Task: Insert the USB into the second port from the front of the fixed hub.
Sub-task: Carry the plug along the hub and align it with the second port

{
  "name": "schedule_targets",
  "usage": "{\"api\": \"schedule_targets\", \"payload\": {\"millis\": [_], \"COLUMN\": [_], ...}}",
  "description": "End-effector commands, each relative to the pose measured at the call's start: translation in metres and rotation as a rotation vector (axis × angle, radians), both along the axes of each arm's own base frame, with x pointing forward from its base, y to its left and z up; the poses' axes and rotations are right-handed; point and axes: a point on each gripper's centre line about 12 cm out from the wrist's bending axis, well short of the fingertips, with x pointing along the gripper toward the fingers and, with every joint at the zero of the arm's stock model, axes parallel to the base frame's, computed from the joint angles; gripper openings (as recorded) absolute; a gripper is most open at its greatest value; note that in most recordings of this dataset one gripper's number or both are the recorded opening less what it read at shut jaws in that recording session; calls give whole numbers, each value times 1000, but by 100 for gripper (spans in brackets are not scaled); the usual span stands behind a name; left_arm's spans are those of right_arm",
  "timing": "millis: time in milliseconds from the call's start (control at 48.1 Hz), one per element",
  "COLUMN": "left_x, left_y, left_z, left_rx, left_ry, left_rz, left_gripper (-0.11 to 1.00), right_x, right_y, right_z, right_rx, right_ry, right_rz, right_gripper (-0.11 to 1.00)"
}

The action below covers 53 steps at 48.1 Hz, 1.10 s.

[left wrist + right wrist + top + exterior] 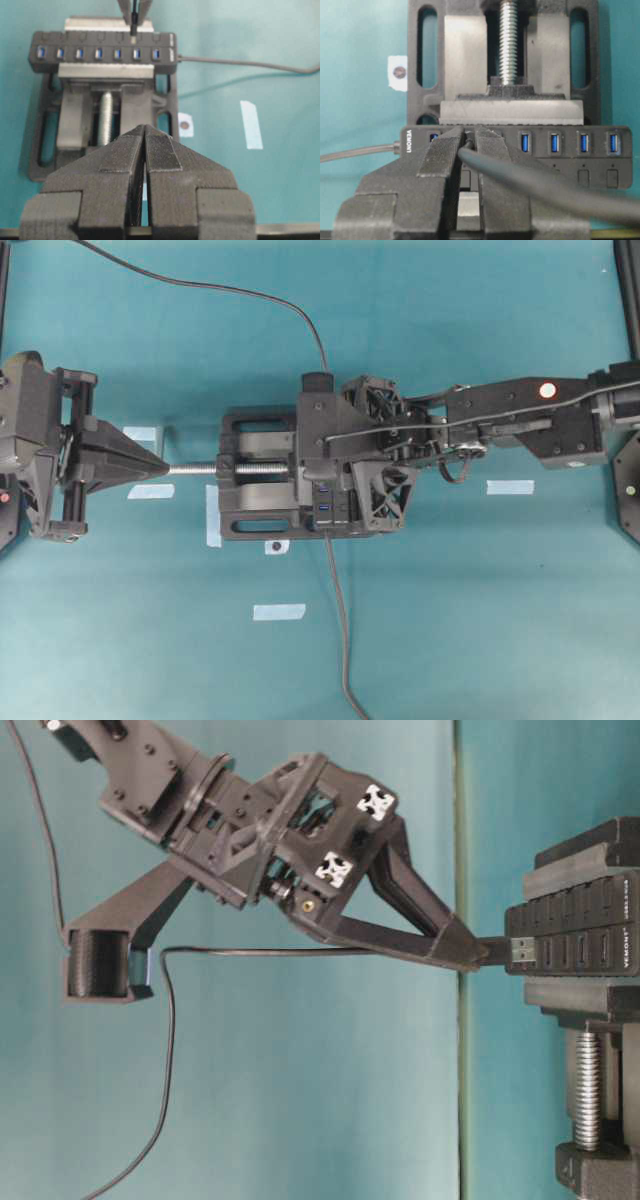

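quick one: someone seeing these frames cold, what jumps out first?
The right gripper, shut on a small USB plug, its metal tip right at the face of the black hub clamped in a vise mid-table. Next, the hub's row of blue ports, with the plug poised above the second one from the thick-cable end. The left gripper sits shut, pointing at the vise screw and holding nothing.

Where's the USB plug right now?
In the table-level view the USB is pinched in the right gripper, its metal tip at the fixed hub, near the end slots.
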Motion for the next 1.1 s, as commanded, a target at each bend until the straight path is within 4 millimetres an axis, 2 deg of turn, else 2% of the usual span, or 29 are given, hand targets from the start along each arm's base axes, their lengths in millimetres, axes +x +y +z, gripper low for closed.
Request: {"api": "schedule_targets", "payload": {"millis": [0,457,1080], "left_x": [3,4,6], "left_y": [0,0,0], "left_z": [6,4,2], "left_rx": [0,1,1], "left_ry": [-21,-17,-21], "left_rz": [2,1,1], "left_gripper": [0,0,0], "right_x": [3,4,5], "right_y": [1,1,3], "right_z": [8,-11,-11], "right_rx": [7,17,18], "right_ry": [-41,-20,-22], "right_rz": [-5,-17,-16], "right_gripper": [7,7,7]}}
